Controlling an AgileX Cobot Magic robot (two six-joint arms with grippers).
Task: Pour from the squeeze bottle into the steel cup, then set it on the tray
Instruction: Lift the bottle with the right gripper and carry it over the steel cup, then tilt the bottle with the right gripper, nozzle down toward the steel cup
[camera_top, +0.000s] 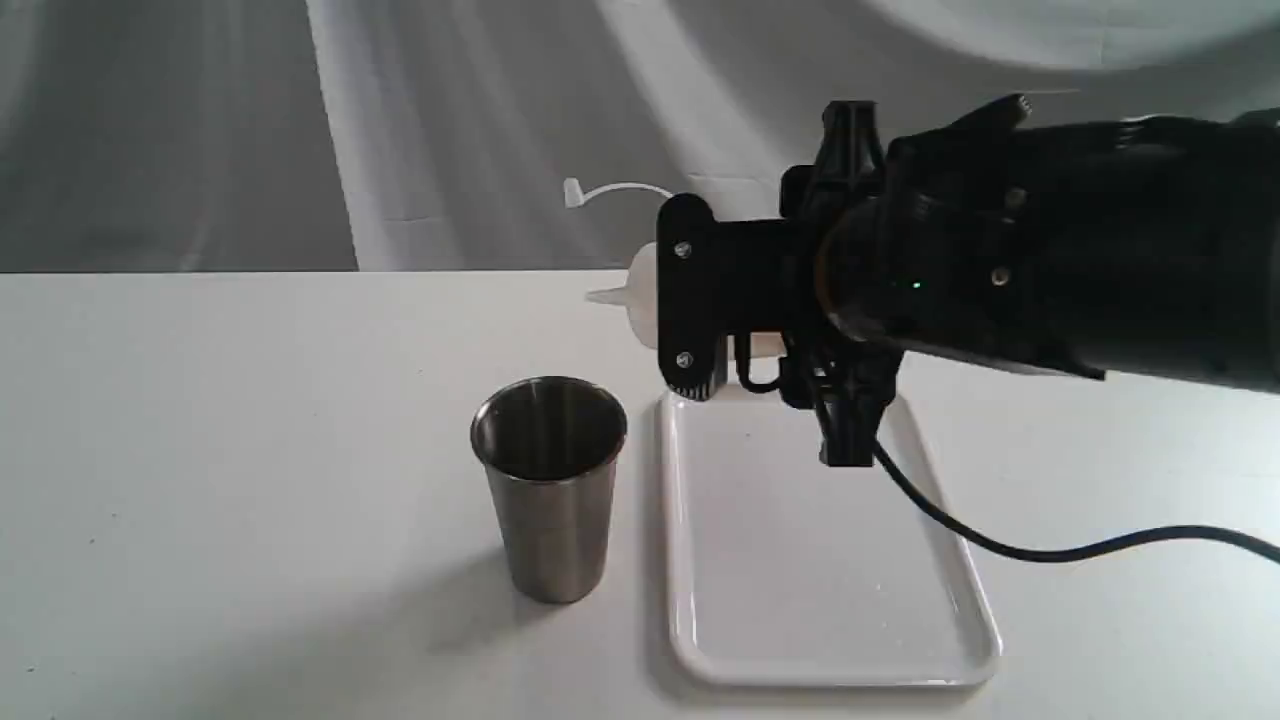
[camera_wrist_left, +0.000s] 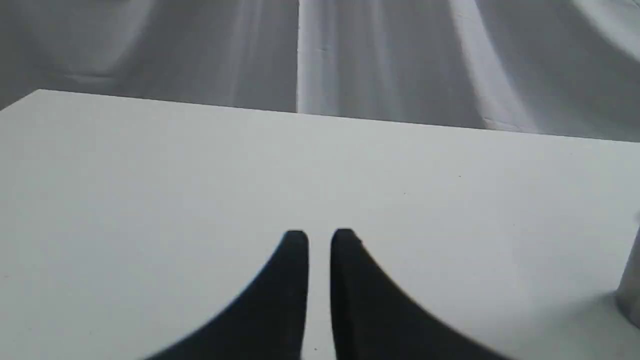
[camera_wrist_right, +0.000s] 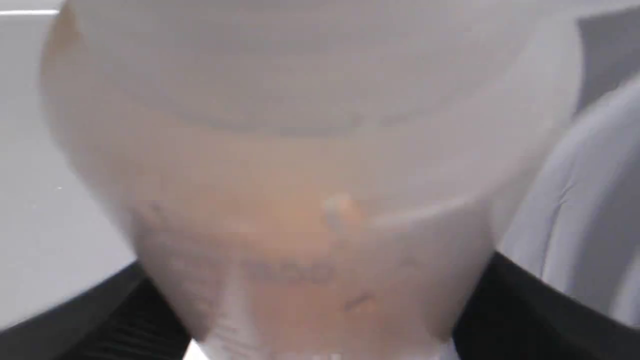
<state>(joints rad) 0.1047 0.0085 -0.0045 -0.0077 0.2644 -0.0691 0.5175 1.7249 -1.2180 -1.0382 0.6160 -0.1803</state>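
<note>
While held sideways, squeeze bottle (camera_top: 642, 298) whitish, translucent, amber liq (camera_wrist_right: 300, 225) inside

There is 1 table (camera_top: 250, 450), and on it stand 1 steel cup (camera_top: 552, 490) and 1 tray (camera_top: 800, 560). Above it is 1 squeeze bottle (camera_top: 640, 300) with 1 nozzle (camera_top: 605, 296) and 1 cap strap (camera_top: 615, 190). There are 2 grippers, the right gripper (camera_top: 672, 300) and the left gripper (camera_wrist_left: 319, 245), each with 2 fingers (camera_wrist_left: 295, 280), and 1 black cable (camera_top: 1000, 545) runs off the table's right edge.
</note>
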